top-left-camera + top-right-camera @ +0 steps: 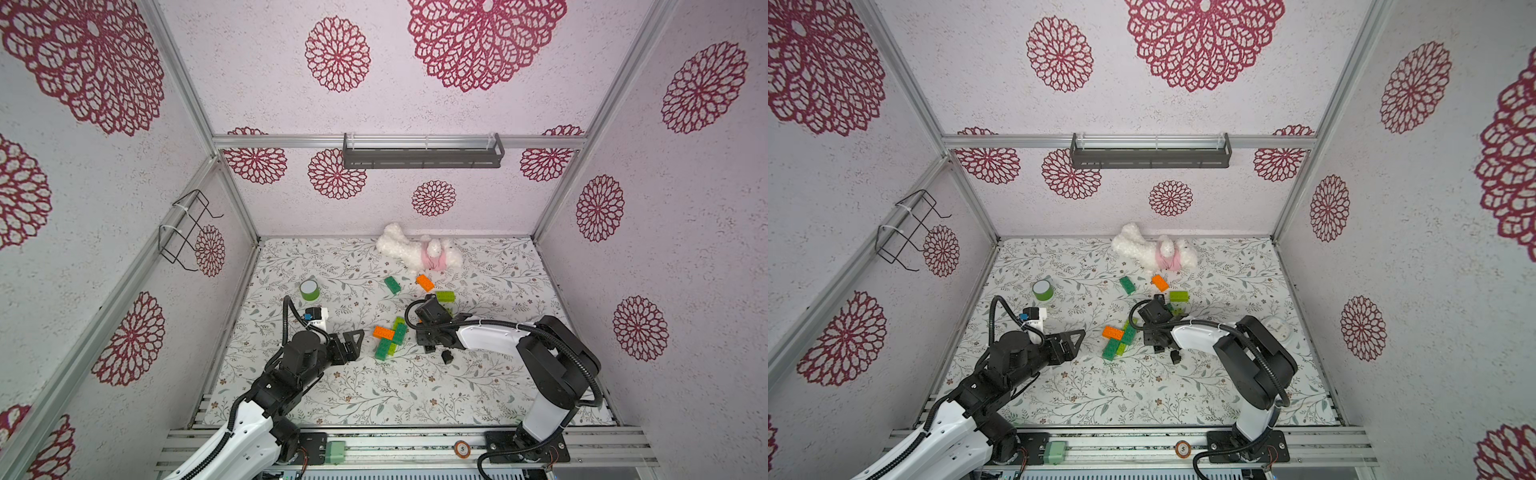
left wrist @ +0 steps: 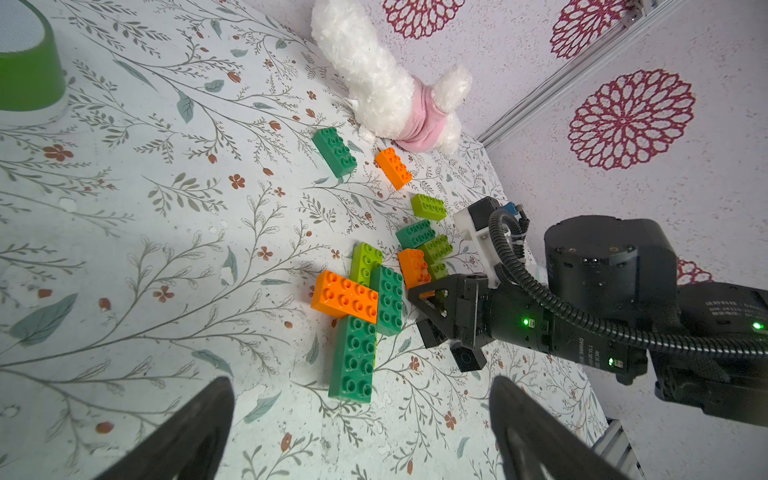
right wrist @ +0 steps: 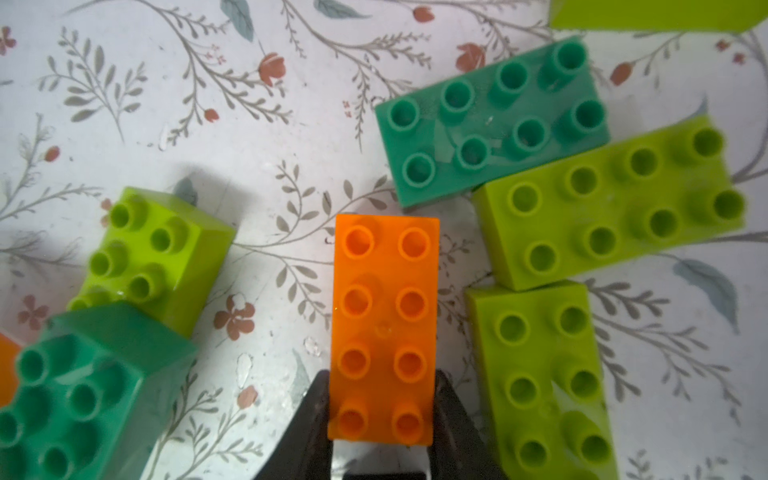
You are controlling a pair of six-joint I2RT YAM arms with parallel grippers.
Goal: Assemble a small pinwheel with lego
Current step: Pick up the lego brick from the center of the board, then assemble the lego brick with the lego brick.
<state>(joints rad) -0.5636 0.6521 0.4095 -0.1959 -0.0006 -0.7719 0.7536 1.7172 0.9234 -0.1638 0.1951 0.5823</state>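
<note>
Close under the right wrist camera is a small orange studded plastic brick point(image 3: 384, 328). The right gripper point(image 3: 382, 386) has its two dark fingers point(image 3: 309, 419) against the long sides of this brick, down at one end, so it looks like it holds it. It is hard to tell if the brick is off the flower-patterned worktop point(image 1: 374, 399). A lime green studded brick point(image 3: 540, 382) lies just beside it.

The half-built pinwheel of orange, dark green and lime green bricks point(image 1: 388, 338) sits near the middle of the worktop, between the two arms. The left gripper point(image 1: 352, 340) is wide open with nothing in it, just beside the pinwheel.

To do this step well, lift the orange brick straight up so it does not bump the lime green one. The hold is at one end, so the brick may tip. Keep it flat and go slowly. Line up the bumps over the pinwheel, then push down gently. The left gripper could steady the pinwheel so it does not slide.
</note>
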